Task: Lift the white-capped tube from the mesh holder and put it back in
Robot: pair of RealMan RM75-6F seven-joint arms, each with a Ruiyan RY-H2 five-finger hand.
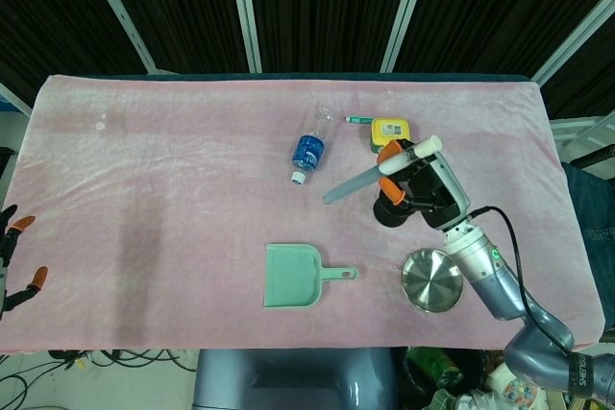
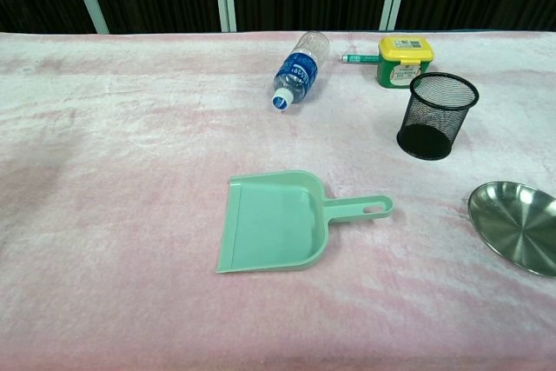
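Observation:
In the head view my right hand [image 1: 421,186] holds the white-capped tube [image 1: 370,174] high above the table. The tube lies slanted, its white cap up by the hand and its clear end pointing down-left. The black mesh holder [image 1: 388,213] peeks out from under the hand; in the chest view the mesh holder [image 2: 437,115] stands upright and empty, and neither the hand nor the tube shows there. My left hand [image 1: 13,256] hangs at the lower left edge of the head view, off the table, fingers apart and holding nothing.
A water bottle [image 1: 309,146] lies on its side at centre back. A yellow-lidded box [image 1: 389,134] and a green pen [image 1: 357,119] sit behind the holder. A green dustpan [image 1: 296,276] lies in front, and a steel bowl [image 1: 432,280] at the front right.

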